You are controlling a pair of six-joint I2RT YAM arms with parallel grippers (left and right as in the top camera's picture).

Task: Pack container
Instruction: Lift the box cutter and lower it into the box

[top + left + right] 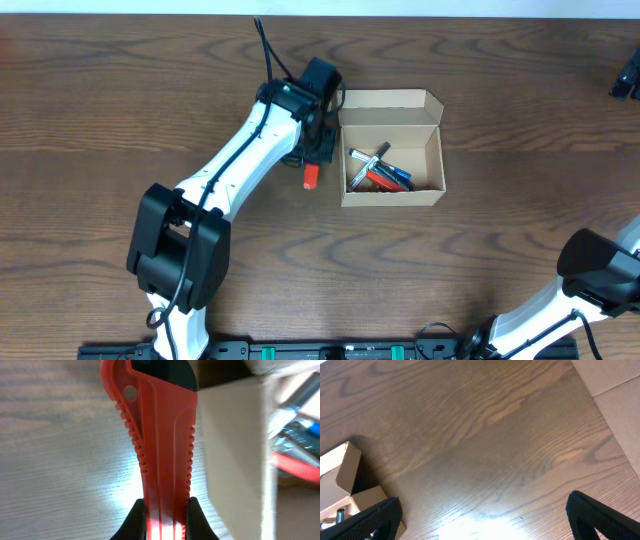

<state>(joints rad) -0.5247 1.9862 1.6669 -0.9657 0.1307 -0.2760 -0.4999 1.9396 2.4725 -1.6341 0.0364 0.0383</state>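
The container (392, 196) is a small tan cardboard box standing open at the table's middle, its flap lid folded back. Inside lie several markers and pens (378, 172). My left gripper (316, 150) is just left of the box, shut on an orange ridged tool with a black tip (309, 178). In the left wrist view the orange tool (160, 435) runs up from between the black fingers of the left gripper (166, 507), and the container's wall (235, 450) stands close on its right. My right gripper (485, 520) hangs open over bare wood, holding nothing.
The right arm's base link (600, 268) sits at the lower right corner. A dark object (627, 75) pokes in at the top right edge. The right wrist view shows the container's corner (350, 467) at far left and a pale floor (615, 390) past the table edge.
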